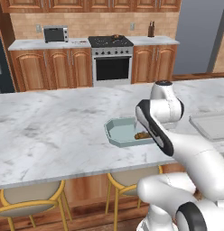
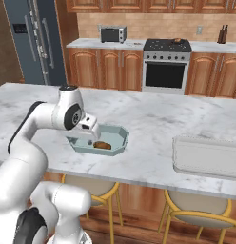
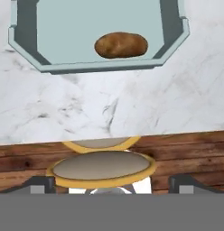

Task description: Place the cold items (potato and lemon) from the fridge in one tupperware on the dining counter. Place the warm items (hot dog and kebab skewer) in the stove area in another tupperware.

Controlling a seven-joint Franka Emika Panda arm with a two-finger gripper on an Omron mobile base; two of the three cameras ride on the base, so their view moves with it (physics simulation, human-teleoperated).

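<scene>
One rough brown potato (image 3: 121,45) is lying in one pale-blue octagonal tupperware (image 3: 64,27) on veined marble counter (image 3: 132,103); gripper (image 3: 111,187) is hanging wide open, empty.

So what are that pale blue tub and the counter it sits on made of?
The tub looks like smooth matte plastic: uniform pale blue, thin moulded walls, cut corners. The counter looks like polished marble, white with grey veining, though it could be an imitation.

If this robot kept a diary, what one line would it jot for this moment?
potato: lying in tupperware | tupperware: on dining counter | gripper: open, empty, over counter
</scene>
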